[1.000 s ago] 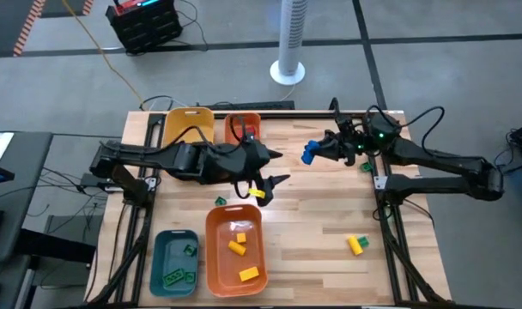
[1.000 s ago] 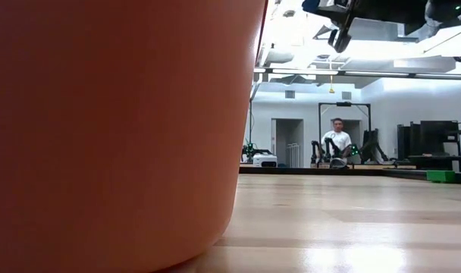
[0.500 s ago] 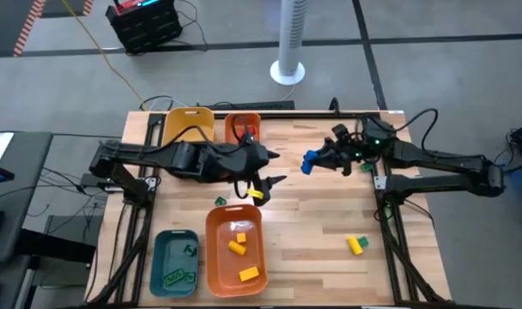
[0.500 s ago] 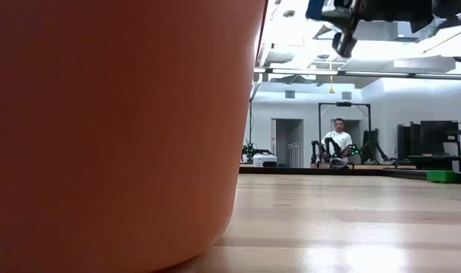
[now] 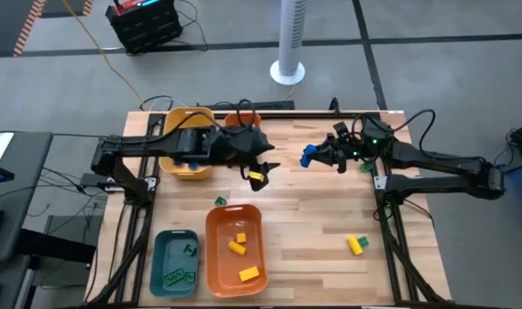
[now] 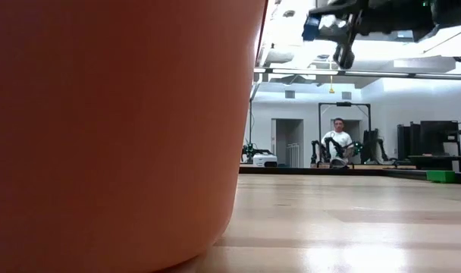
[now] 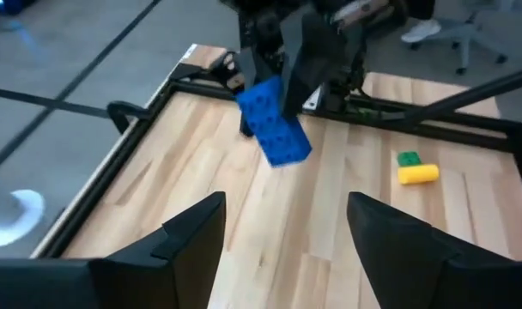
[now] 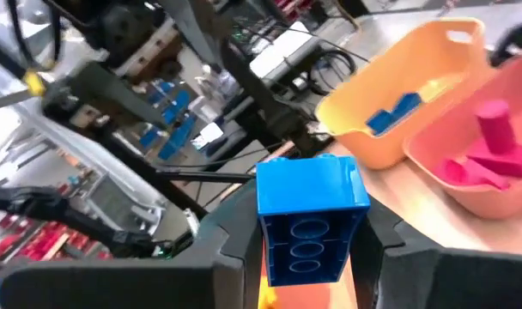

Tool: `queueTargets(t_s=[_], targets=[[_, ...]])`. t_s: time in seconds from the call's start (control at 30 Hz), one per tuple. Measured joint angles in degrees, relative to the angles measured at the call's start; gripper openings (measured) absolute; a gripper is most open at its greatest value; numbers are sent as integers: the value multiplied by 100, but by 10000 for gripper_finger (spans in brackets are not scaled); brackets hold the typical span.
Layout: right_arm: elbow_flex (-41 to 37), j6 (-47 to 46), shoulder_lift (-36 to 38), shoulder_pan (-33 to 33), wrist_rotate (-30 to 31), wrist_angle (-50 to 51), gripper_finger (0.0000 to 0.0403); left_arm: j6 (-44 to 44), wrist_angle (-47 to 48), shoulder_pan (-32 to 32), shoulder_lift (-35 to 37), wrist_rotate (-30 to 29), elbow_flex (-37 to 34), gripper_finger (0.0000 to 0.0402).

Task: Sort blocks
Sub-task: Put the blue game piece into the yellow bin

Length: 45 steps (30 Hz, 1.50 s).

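High view: we're carrying a blue block [image 5: 307, 156] in the right gripper [image 5: 313, 155], lifted over the far middle of the table [image 5: 330, 215], fingers pinching it. Our guess is it's bound for the yellow bin [image 5: 185, 142] at far left, which already holds blue pieces. The left gripper [image 5: 263, 168] is sitting just right of that bin and the small red bin [image 5: 241, 121], with a yellow tag on its finger. The orange bin [image 5: 235, 251] at near left is holding three yellow blocks. The teal bin [image 5: 174, 261] beside it is collecting green ones. A yellow and green pair [image 5: 356, 244] is still lying loose near right, and a green block [image 5: 219, 201] is sitting just past the orange bin's far rim.

Low view: the orange bin wall [image 6: 117, 121] is filling the left half. The right gripper [image 6: 337, 34] is hanging high with the blue block [image 6: 312, 29]. A person [image 6: 338, 136] is sitting in the room behind.

Left wrist view: our own fingers [image 7: 192, 236] are standing spread with nothing visible between them. Ahead, the blue block [image 7: 274, 122] is hanging tilted in the right gripper [image 7: 282, 86], and the loose yellow and green pair [image 7: 414, 168] is beyond.

Right wrist view: the blue block [image 8: 311, 215] is clamped between the fingers [image 8: 235, 232], underside tubes facing us. The yellow bin [image 8: 407, 94] with blue pieces and the red bin [image 8: 493, 146] with red ones are ahead.

No brands or readable writing anywhere.
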<state>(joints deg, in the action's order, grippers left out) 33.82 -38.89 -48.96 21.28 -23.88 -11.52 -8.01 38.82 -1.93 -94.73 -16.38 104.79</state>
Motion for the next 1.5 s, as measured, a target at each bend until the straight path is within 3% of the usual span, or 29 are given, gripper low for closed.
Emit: queueTargets(t_s=[0.33, 0.57, 0.87, 1.23, 1.5], targets=[[-577, -354, -4, 105, -3, -717, 118, -61, -1523, 481, -1, 1007, -1083, 232], [-797, -247, -6, 368, -66, -836, 118, -534, -1956, 902, 7, 1687, -1396, 231], [-802, 534, 328, 474, -299, -924, 118, -977, -2374, 920, 1, 1719, -1405, 234], [-800, 1201, 442, 431, -149, -943, 118, -971, -2511, 668, -3, 1525, -955, 307], [-876, 1361, 480, 126, -64, -1129, 118, -773, -2436, 535, -3, 1176, -572, 315]])
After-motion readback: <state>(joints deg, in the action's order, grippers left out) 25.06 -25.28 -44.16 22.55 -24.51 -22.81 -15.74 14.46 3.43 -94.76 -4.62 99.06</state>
